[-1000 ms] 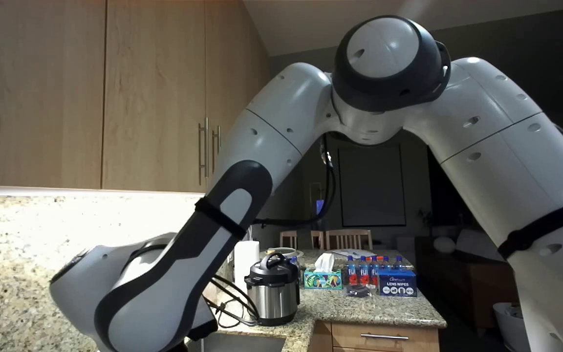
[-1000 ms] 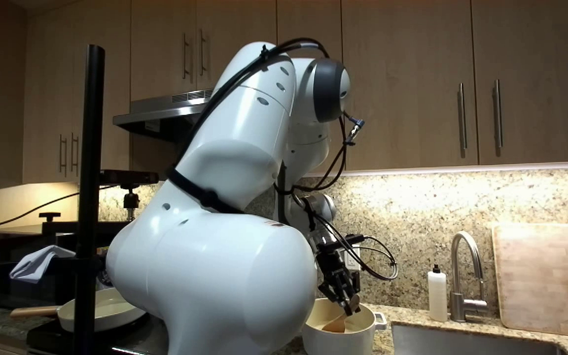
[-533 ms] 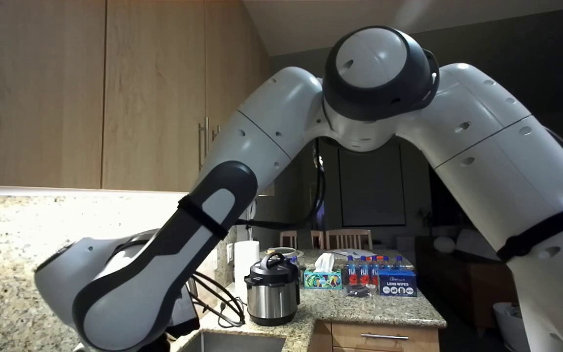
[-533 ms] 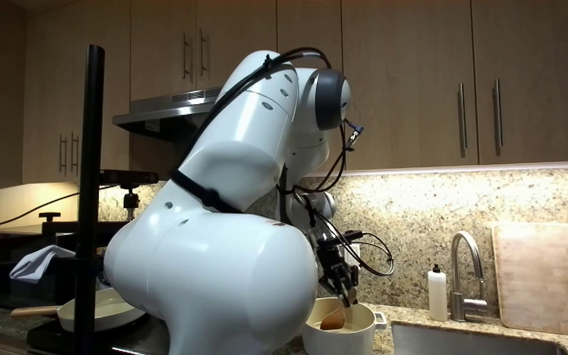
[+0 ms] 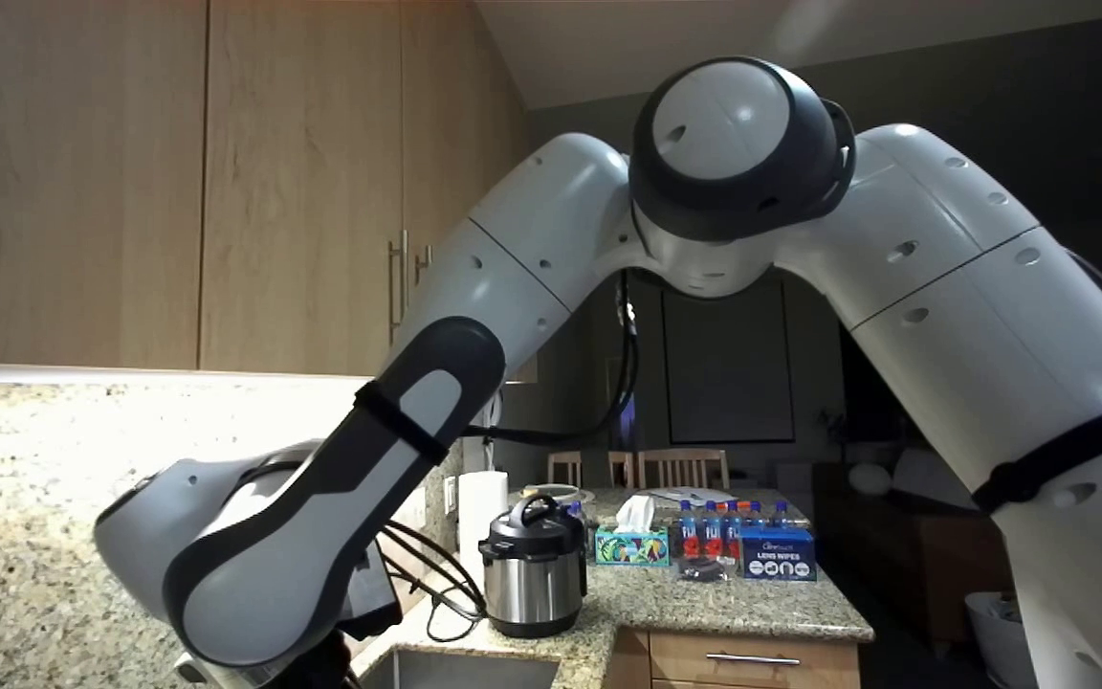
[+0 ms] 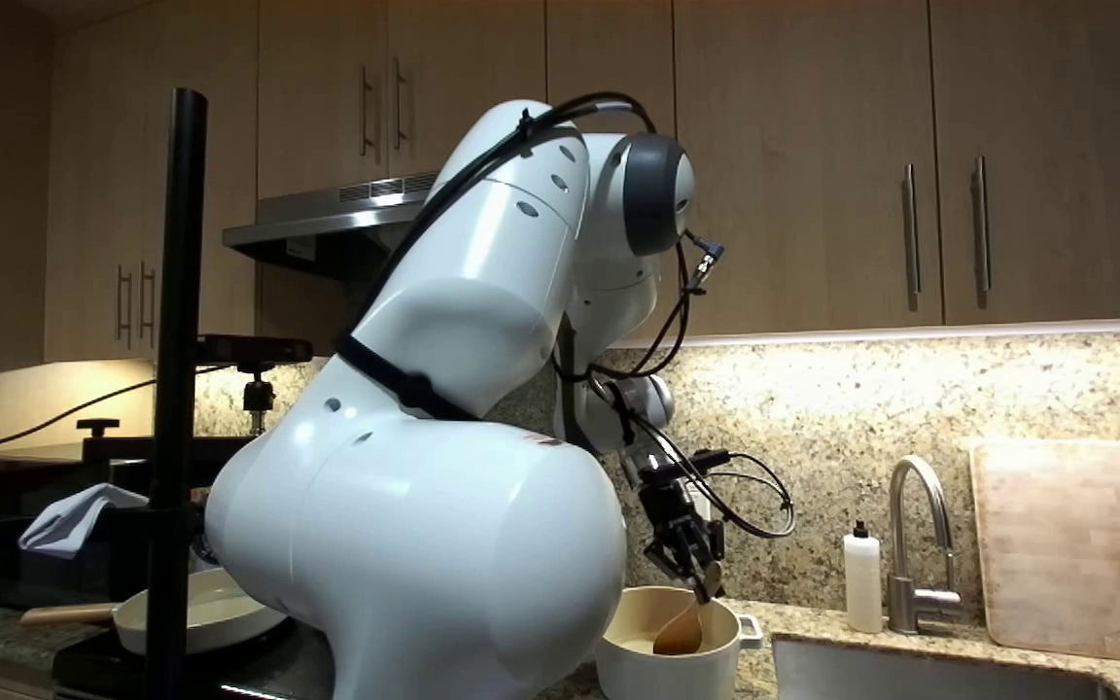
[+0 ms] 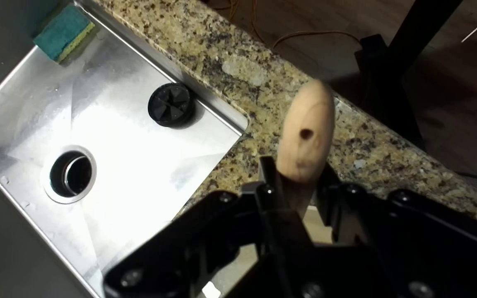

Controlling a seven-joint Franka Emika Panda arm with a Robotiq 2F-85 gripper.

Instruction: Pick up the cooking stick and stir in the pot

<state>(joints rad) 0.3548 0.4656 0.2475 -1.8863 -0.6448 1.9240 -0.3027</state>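
Room beside spoon within pot rim

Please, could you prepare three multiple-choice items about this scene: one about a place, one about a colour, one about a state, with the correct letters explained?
1. Where is the sponge?
A) In the frying pan
B) In the sink
C) On the cutting board

2. What colour is the pot?
A) Cream
B) Red
C) Black

3. How is the gripper?
A) Open, holding nothing
B) Shut on the sponge
C) Shut on the cooking stick

1 B: in the wrist view, it lies at a corner of the sink.
2 A: it looks pale cream in an exterior view.
3 C: in the wrist view, the cooking stick is pinched between its fingers.
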